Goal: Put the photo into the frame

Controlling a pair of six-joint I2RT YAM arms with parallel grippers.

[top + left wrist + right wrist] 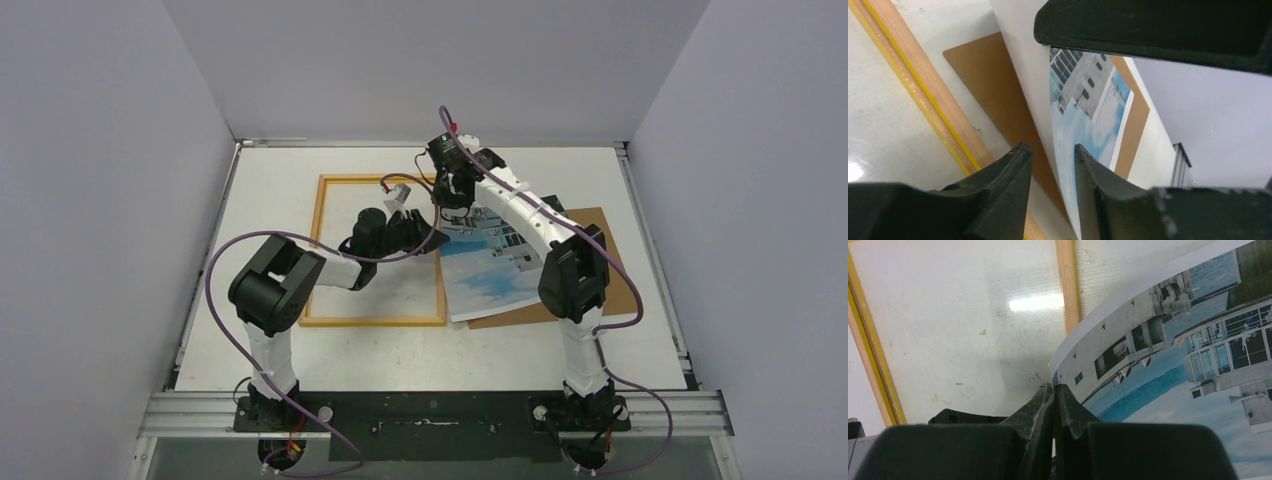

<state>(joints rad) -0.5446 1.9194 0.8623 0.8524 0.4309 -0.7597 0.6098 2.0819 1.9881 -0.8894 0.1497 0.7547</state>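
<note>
The photo (pixel 1168 355) is thin printed paper; the frame (pixel 933 95) looks like smooth light wood. The backing board (pixel 993 85) is matt brown, the white bench (pixel 430 345) faintly glossy, scuffed.

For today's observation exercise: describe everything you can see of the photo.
The photo is a thin paper print with a white border, showing a white building over blue water and sky. It lies picture-up right of the frame, mostly on a brown board, its left edge lifted and curled. The right gripper has its fingers shut on that edge; the left gripper has its fingers apart on either side of it, not yet pinching.
</note>
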